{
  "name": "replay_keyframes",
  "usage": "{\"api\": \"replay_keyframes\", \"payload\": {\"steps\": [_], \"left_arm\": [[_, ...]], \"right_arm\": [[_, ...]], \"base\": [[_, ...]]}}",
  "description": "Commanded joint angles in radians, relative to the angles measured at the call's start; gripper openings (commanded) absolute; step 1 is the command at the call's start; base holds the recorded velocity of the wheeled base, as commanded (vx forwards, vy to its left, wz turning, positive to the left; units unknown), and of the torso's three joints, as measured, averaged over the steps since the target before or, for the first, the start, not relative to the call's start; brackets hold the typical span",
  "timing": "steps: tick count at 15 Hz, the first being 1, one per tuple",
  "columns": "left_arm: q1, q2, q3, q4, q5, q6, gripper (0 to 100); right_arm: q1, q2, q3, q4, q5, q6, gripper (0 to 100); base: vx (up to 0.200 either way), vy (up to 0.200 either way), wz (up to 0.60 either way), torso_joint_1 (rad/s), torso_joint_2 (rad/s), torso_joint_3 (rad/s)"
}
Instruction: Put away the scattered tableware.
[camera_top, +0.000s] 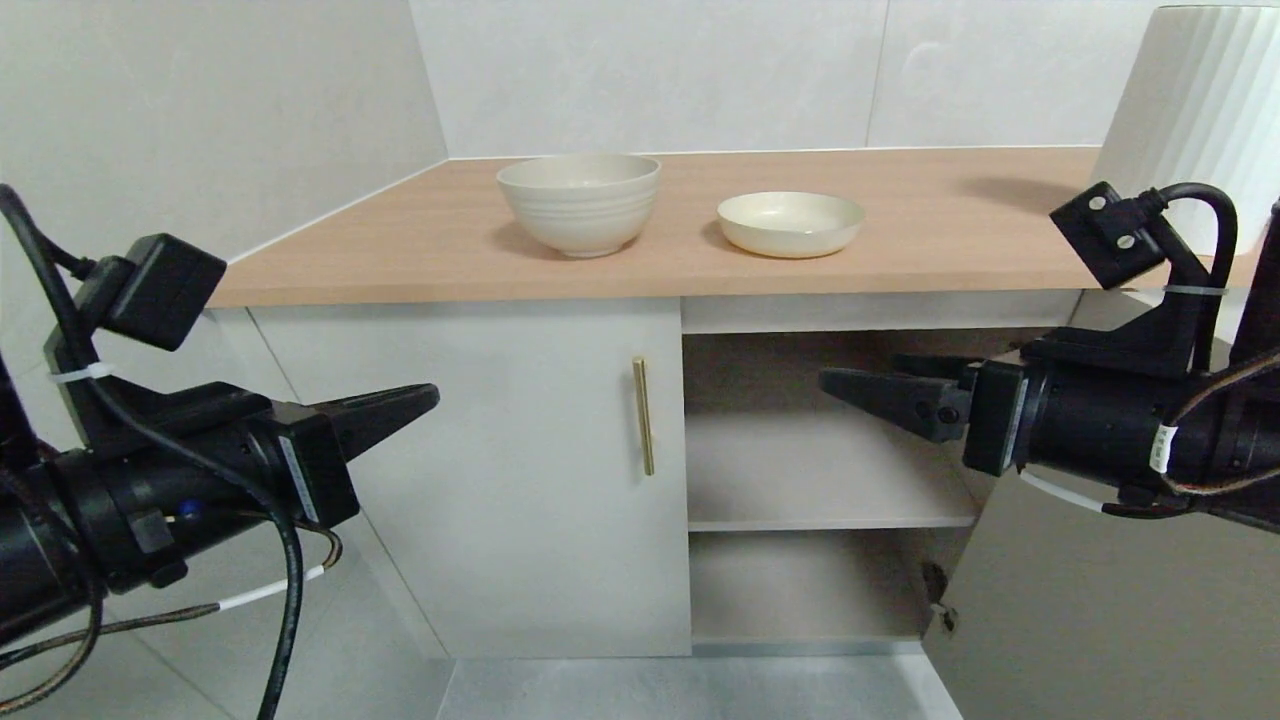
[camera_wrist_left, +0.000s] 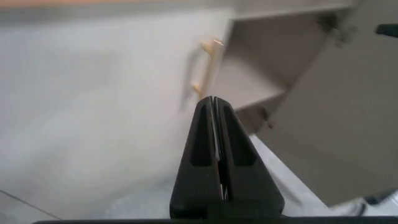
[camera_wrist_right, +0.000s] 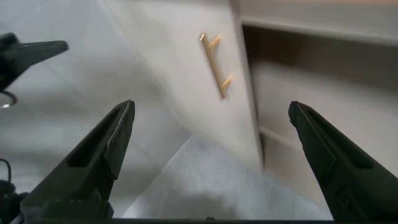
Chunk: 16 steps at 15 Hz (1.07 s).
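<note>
One bowl (camera_top: 579, 203) near plate (camera_top: 790, 222); left hand (camera_wrist_left: 212, 106) closed.

The bowl (camera_top: 580, 203) is sitting on the table (camera_top: 400, 250), above and beyond the left end effector (camera_top: 432, 394). The plate (camera_top: 790, 222) is lying beside the bowl, above the right end effector (camera_top: 860, 370). The closed door's handle (camera_top: 643, 415) is hanging between the two end effectors. The shelf (camera_top: 820, 470) is lying below and behind the right end effector, inside the open compartment.
</note>
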Motion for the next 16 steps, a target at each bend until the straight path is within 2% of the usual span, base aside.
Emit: {"api": "replay_keyframes", "payload": {"steps": [1,3,6,10,12,16], "left_arm": [[0.0,0.004,0.0,0.002,0.0,-0.001,0],[0.0,0.003,0.001,0.0,0.0,-0.001,0],[0.0,-0.002,0.001,0.0,0.003,-0.004,0],[0.0,-0.003,0.001,0.0,0.003,-0.004,0],[0.0,-0.003,0.001,0.0,0.003,-0.004,0],[0.0,-0.002,0.0,0.0,0.004,-0.007,0]], "right_arm": [[0.0,-0.014,0.008,-0.001,0.002,0.0,100],[0.002,-0.02,0.018,-0.002,0.004,0.0,100],[0.002,-0.054,0.07,-0.022,0.073,-0.011,100],[0.0,-0.045,0.106,-0.108,0.073,-0.025,100],[0.002,-0.049,0.11,-0.11,0.075,-0.037,100],[0.002,-0.06,0.126,-0.11,0.076,-0.066,100]], "base": [[0.2,0.0,0.0,-0.002,0.01,0.007],[0.1,0.0,0.0,-0.001,0.0,0.001],[0.0,0.0,0.0,0.0,0.0,0.0],[0.0,0.0,0.0,0.0,0.0,0.0],[0.0,0.0,0.0,0.0,0.0,0.0],[0.0,0.0,0.0,0.056,-0.21,-0.205]]}}
